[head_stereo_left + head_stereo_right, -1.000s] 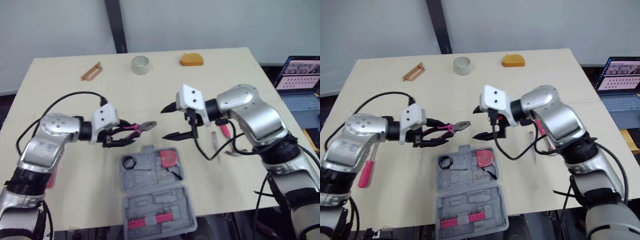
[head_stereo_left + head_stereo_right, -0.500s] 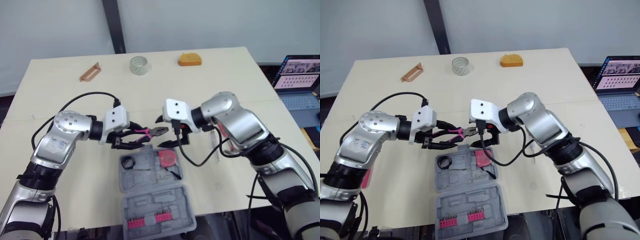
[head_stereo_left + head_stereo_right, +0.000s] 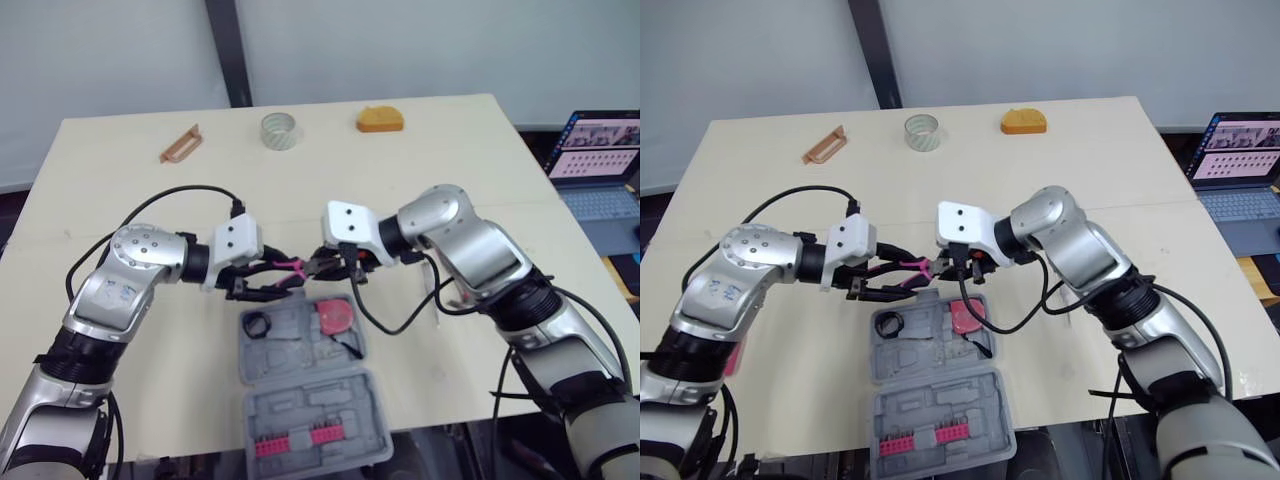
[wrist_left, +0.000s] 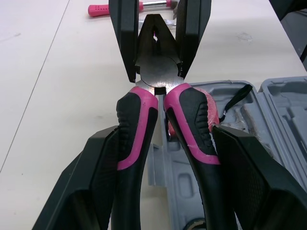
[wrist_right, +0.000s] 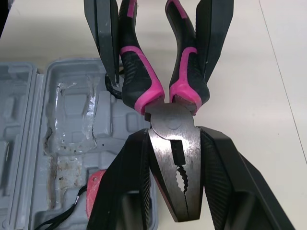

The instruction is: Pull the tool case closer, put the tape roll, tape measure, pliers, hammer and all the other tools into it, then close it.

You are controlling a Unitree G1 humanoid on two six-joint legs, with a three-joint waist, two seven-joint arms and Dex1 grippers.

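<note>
The pink-handled pliers (image 3: 298, 267) hang level above the table, just beyond the open grey tool case (image 3: 305, 395). My left gripper (image 3: 262, 278) is shut on their handles (image 4: 144, 124). My right gripper (image 3: 335, 266) is shut on their metal head (image 5: 172, 143), a finger pressed on each side. A red tape measure (image 3: 336, 316) and a small black ring (image 3: 258, 324) lie in the case's far half. The tape roll (image 3: 280, 130) stands at the table's far edge.
An orange object (image 3: 381, 119) and a brown flat piece (image 3: 180, 144) lie near the far edge. A thin metal tool (image 3: 430, 290) lies under my right arm. A pink screwdriver (image 3: 732, 355) lies by my left arm. A laptop (image 3: 600, 150) sits off the table's right side.
My right gripper swung left to the pliers and closed on their head. My left gripper carried the pliers a little right, toward it.
</note>
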